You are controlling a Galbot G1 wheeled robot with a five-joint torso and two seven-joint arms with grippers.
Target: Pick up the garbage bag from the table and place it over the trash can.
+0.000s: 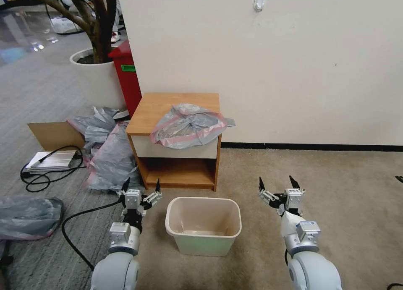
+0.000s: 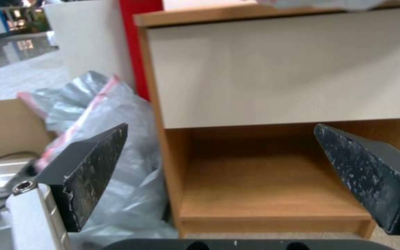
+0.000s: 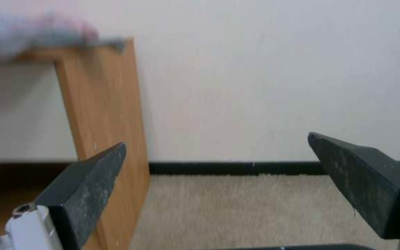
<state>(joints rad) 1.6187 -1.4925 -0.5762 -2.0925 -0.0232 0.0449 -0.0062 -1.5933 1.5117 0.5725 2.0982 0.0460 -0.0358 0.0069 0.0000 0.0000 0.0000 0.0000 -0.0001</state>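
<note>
Grey, crumpled garbage bag (image 1: 187,126) lies on the table (image 1: 159,107) in my head view, its long axis running from front-left to back-right, its front edge hanging over the drawer. My left gripper (image 1: 141,188) and right gripper (image 1: 276,184) flank the trash can (image 1: 203,225), both spread apart, empty. Left wrist: fingers (image 2: 93,170) face the table's shelf. Right wrist: fingers (image 3: 89,191) face wall and carpet.
</note>
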